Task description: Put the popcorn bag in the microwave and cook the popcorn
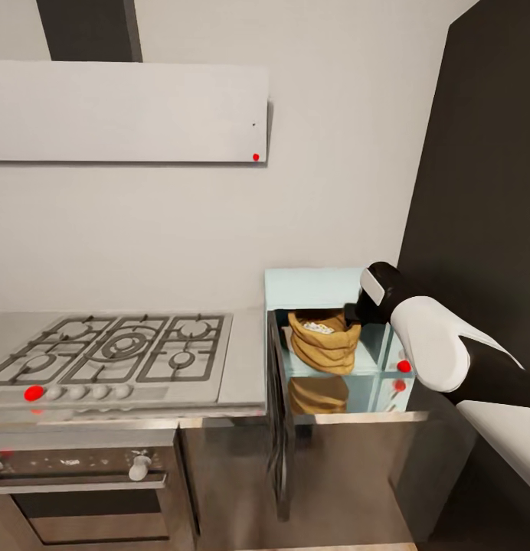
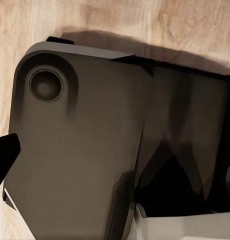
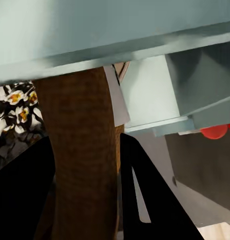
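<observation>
Ahead of me a plain pale wall [image 1: 219, 229] carries a white range hood [image 1: 127, 111] under a dark flue [image 1: 89, 29]. Below sits a gas hob [image 1: 116, 353] with black grates, above a steel oven [image 1: 81, 490]. A dark tall panel [image 1: 487, 168] stands on my right, and pale wood flooring [image 2: 119, 20] lies below.
</observation>
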{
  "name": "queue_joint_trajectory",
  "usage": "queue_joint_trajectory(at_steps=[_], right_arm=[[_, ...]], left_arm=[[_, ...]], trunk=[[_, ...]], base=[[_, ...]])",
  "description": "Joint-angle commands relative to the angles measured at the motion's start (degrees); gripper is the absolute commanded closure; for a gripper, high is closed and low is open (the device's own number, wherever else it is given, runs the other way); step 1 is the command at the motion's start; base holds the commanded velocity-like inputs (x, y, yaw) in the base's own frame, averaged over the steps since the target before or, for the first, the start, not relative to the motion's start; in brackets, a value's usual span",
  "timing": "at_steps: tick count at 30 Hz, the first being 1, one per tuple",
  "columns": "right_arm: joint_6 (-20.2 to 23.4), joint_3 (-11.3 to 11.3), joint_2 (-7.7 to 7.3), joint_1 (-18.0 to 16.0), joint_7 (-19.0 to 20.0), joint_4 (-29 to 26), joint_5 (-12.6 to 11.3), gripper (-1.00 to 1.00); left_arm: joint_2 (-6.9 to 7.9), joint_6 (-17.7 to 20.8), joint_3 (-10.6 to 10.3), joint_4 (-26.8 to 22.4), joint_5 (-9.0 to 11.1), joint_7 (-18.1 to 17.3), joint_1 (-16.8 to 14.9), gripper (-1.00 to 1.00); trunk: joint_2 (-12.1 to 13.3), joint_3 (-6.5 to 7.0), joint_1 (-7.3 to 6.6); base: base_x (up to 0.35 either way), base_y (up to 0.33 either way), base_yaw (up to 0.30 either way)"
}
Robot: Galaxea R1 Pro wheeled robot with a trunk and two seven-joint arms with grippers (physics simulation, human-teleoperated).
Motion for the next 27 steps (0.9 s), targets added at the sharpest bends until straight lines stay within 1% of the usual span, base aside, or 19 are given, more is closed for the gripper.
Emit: queue_joint_trajectory(at_steps=[1,17,21,27], right_arm=[[0.22,0.72,0.04,-0.04,0.0,-2.04,3.61,1.0],[0.22,0.73,0.04,-0.04,0.0,-2.04,3.61,1.0],[0.22,0.73,-0.01,-0.04,0.0,-2.04,3.67,1.0],[0.22,0.72,-0.05,-0.04,0.0,-2.04,3.62,1.0]], left_arm=[[-0.02,-0.08,0.19,-0.06,0.28,-0.04,0.01,-1.0],[-0.02,-0.08,0.19,-0.06,0.28,-0.04,0.01,-1.0],[-0.02,-0.08,0.19,-0.06,0.28,-0.04,0.03,-1.0],[-0.02,-0.08,0.19,-0.06,0.28,-0.04,0.03,-1.0]], trunk=[[-0.03,-0.06,0.01],[-0.03,-0.06,0.01],[-0.03,-0.06,0.01],[-0.03,-0.06,0.01]], base=[[0.031,0.0,0.0],[0.002,0.0,0.0],[0.11,0.0,0.0],[0.023,0.0,0.0]])
